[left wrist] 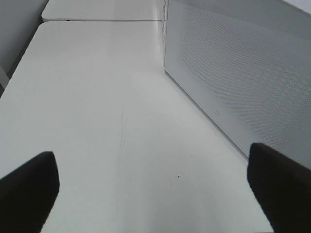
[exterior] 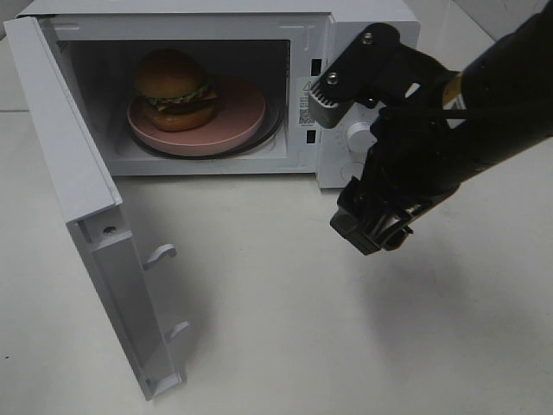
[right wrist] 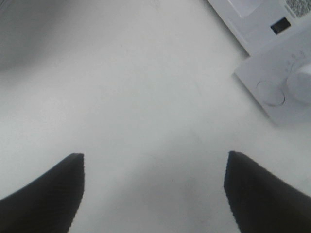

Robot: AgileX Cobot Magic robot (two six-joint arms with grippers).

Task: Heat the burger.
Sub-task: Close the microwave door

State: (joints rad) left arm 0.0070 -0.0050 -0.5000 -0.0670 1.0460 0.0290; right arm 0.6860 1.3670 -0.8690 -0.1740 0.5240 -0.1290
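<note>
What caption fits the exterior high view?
Golden-brown burger on pink round plate inside open white microwave; open right gripper hovers outside.

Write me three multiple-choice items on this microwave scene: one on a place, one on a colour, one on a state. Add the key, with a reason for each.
1. Where is the burger?
A. On the plate inside the microwave
B. On top of the microwave
C. Beside the microwave

2. What colour is the plate?
A. Blue
B. White
C. Pink

3. How is the microwave door?
A. Shut
B. Swung wide open
C. Ajar by a crack

Key:
1 A, the burger sits on the plate within the cavity.
2 C, the rim shows pink around the bun.
3 B, the door stands out from the front with its latch hooks showing.
</note>
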